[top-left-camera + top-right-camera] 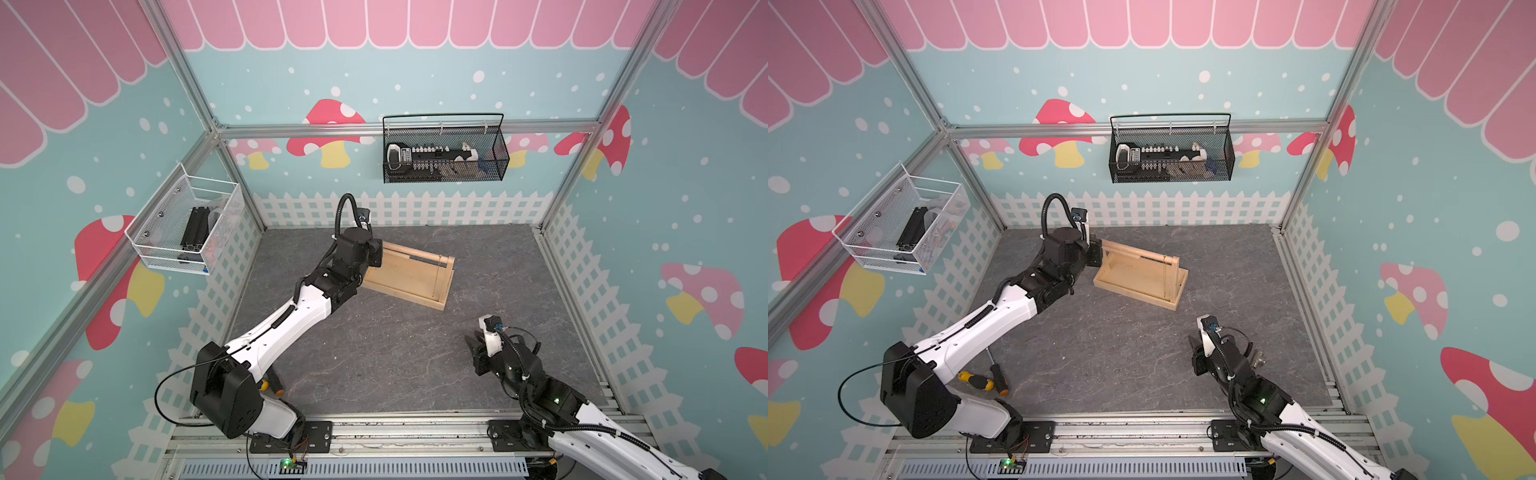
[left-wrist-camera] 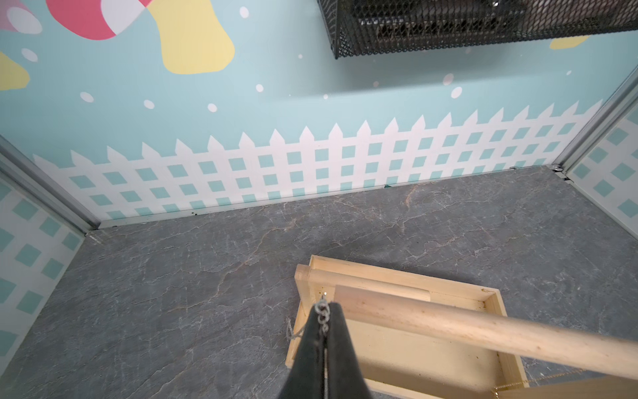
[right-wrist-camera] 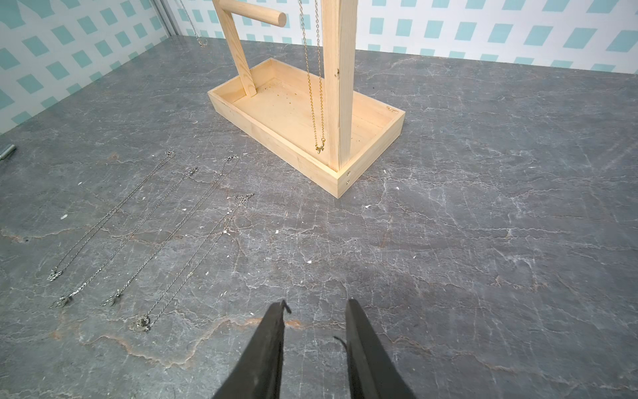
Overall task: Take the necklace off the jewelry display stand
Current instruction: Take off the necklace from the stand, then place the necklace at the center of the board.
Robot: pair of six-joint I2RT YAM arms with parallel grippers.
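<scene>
Left wrist view: I see my left gripper (image 2: 326, 305) pinched shut on a silver necklace (image 2: 323, 316), just beside the free end of the dowel bar (image 2: 483, 331). The jewelry display stand (image 1: 409, 278) stands toward the back of the table (image 3: 483, 259), a gold necklace (image 3: 316, 86) hanging by its post. My right gripper (image 3: 316, 307) hovers parted and empty over bare tabletop, well apart from the stand.
</scene>
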